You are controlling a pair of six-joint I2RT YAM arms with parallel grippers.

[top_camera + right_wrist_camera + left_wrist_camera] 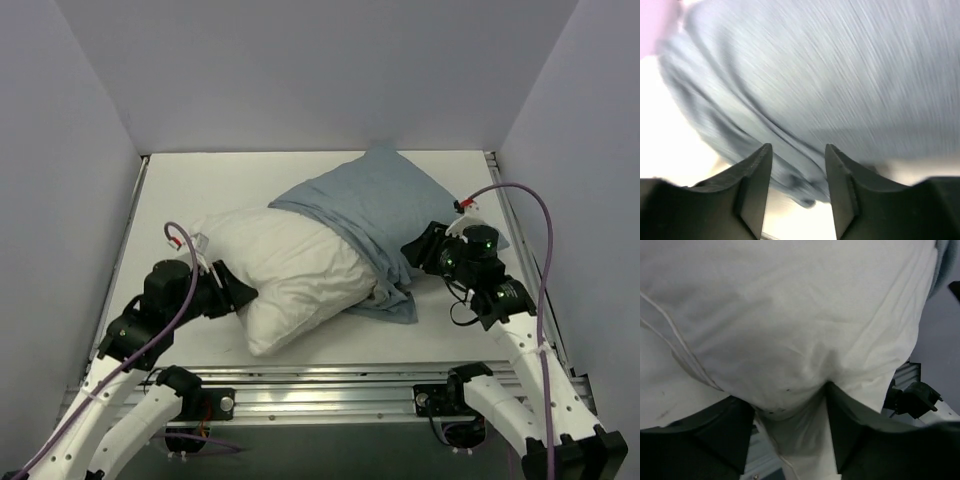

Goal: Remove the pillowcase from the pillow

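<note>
**Pillow partly out of its case, left fingers open at white cloth**

Take 12 o'clock as the far wall in the top view. You have the pillow [290,270] lying near the middle of the table [200,190], its long side running from 8 to 2 o'clock. The pillowcase [380,205], light blue-grey face up, covers the end toward 2 o'clock. How much of the pillow sits inside it is hidden under the cloth. Of the case's opening you can make out only a bunched hem at about 6 o'clock of the case.

Your left fingers [240,292] are at the pillow's 8 o'clock corner. The left wrist view is almost filled with white fabric, and a puckered fold of the pillow lies between the two open dark fingers. Their tips are buried in the cloth.

Your right fingers [410,248] are at the 4 o'clock edge of the pillowcase. The right wrist view is blurred. There the fingers stand spread, the case's folded edge lies across the gap ahead of them, and bare table shows below it. You cannot tell whether either pad touches the cloth.
</note>
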